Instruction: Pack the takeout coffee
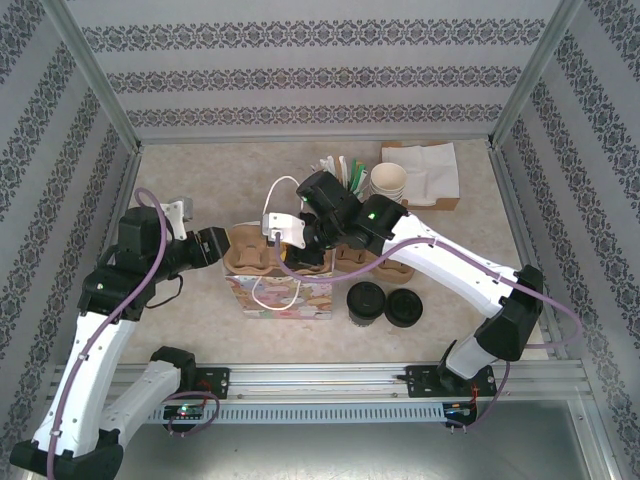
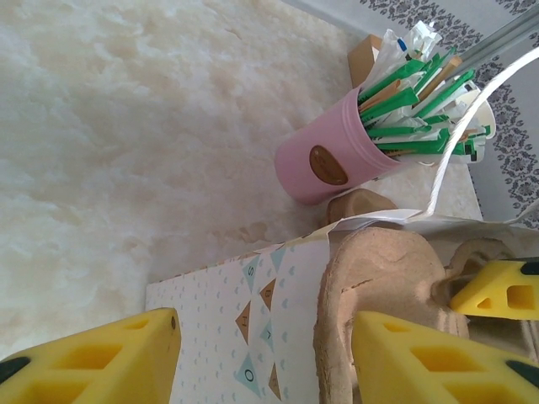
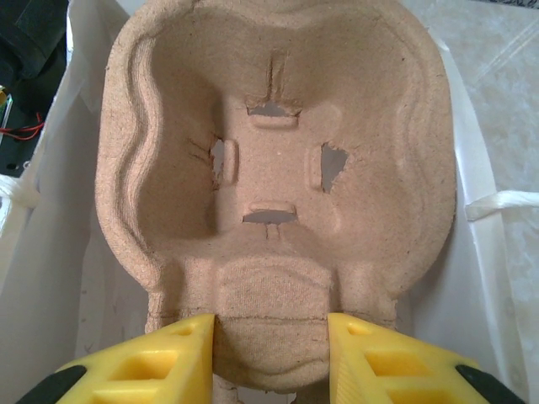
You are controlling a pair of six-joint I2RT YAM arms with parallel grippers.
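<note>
Top view: the takeout coffee (image 1: 367,303) stands toward the near edge of the worktop (image 1: 200,170), just right of the paper bag (image 1: 310,298). Left wrist: my left gripper (image 2: 268,332) gapes wide astride the bag's wall. Right wrist: my right gripper (image 3: 271,337) pinches the pulp cup carrier (image 3: 278,168).

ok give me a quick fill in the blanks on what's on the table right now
1. The pulp cup carrier sits inside a patterned paper ___.
2. The green-wrapped sticks stand in a ___ cup.
3. The takeout coffee on the table wears a ___ lid.
Missing words: bag; pink; black.
</note>
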